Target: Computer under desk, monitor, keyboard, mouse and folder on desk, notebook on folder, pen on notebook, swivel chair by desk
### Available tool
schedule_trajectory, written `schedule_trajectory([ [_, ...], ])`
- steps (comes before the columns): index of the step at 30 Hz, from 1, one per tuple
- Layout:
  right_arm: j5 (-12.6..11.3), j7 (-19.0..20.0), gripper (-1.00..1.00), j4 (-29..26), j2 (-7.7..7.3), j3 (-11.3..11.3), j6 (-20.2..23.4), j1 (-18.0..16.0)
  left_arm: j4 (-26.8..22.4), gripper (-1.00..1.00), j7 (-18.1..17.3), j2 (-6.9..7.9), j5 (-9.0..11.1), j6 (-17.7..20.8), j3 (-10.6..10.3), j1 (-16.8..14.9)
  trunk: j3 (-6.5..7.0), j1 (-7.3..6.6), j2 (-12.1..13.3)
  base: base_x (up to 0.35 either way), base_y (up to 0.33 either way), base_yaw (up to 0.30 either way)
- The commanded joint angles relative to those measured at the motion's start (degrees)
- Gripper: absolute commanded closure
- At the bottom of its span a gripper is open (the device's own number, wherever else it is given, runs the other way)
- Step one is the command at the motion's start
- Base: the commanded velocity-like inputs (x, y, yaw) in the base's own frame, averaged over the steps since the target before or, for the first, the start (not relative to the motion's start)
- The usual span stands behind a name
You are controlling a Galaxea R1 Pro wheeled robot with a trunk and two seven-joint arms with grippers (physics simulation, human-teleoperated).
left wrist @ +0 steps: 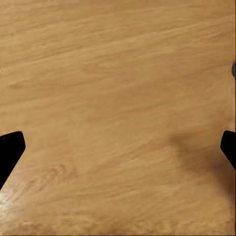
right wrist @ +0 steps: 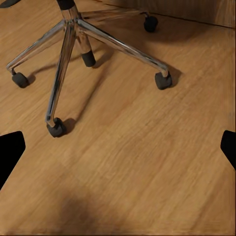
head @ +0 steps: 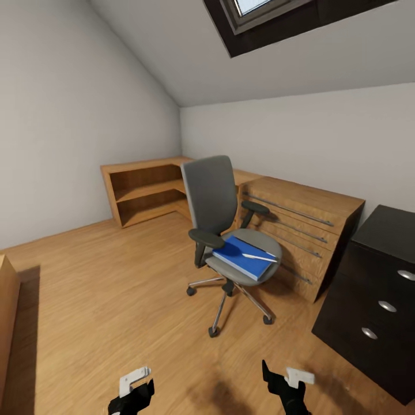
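Observation:
The grey swivel chair point(head: 222, 222) stands mid-room on the wooden floor, turned towards my right. On its seat lies the blue folder point(head: 242, 257), with a thin pale stick, seemingly the pen point(head: 259, 256), on top. The desk's black drawer block point(head: 377, 288) with round silver knobs stands at the right edge. My left gripper point(head: 134, 392) and right gripper point(head: 283, 383) hang low in front of me, short of the chair. Both are open and empty: the left gripper point(left wrist: 118, 150) is over bare floor, and the right gripper point(right wrist: 118, 150) is near the chair's chrome base point(right wrist: 73, 44).
A light wooden chest of drawers point(head: 300, 227) stands behind the chair against the far wall, with a low wooden corner shelf point(head: 147, 193) to its left. Another wooden piece point(head: 7, 311) juts in at the left edge. Open floor lies left of the chair.

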Motion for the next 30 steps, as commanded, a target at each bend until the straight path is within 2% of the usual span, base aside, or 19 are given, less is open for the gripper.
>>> schedule_trajectory([
  [1, -0.35, 0.58, -1.00, 0.12, 0.08, -0.46, -0.55, 0.21, 0.36, -1.00, 0.39, 0.06, 0.31, 0.19, -0.40, -0.03, 0.14, -0.24, 0.39, 0.000, 0.000, 0.000],
  [8, -0.54, -0.23, -1.00, 0.24, 0.32, -0.49, -1.45, 0.86, 3.71, -1.00, 0.33, 0.09, 0.22, -0.12, -0.84, -0.03, 1.40, -1.78, 3.20, 0.000, 0.000, 0.000],
  [13, -0.58, -2.01, -1.00, 0.30, 1.35, -0.52, -1.48, 0.94, 5.31, -1.00, 0.32, 0.11, 0.21, -2.44, -0.95, -0.03, 2.30, -2.87, 5.20, 0.000, 0.000, 0.000],
  [14, -0.59, -2.49, -1.00, 0.31, 1.83, -0.55, -1.53, 0.96, 6.98, -1.00, 0.38, 0.07, 0.10, -3.62, -1.27, -0.03, 2.48, -3.09, 5.60, 0.000, 0.000, 0.000],
  [16, -0.59, -2.53, -1.00, 0.31, 1.86, -0.58, -1.54, 0.96, 7.23, -1.00, 0.44, 0.03, 0.05, -3.94, -1.69, -0.03, 2.84, -3.53, 6.41, 0.000, 0.000, 0.000],
  [21, -0.59, -2.67, -1.00, 0.31, 1.88, -0.62, -1.57, 0.96, 7.82, -1.00, 0.61, 0.03, -0.06, -6.94, -4.55, -0.03, 3.74, -4.63, 8.41, 0.000, 0.000, 0.000],
  [22, -0.59, -2.70, -1.00, 0.31, 1.91, -0.63, -1.57, 0.96, 11.23, -1.00, 1.25, 0.06, -0.04, -10.73, -7.02, -0.03, 3.91, -4.85, 8.81, 0.000, 0.000, -0.073],
  [30, -0.54, -2.70, -1.00, 0.37, 1.91, -0.63, -1.57, 0.99, 13.15, -1.00, 1.22, 0.03, -0.02, -10.79, -7.25, -0.03, 5.35, -6.61, 12.02, -0.052, 0.000, -0.174],
])
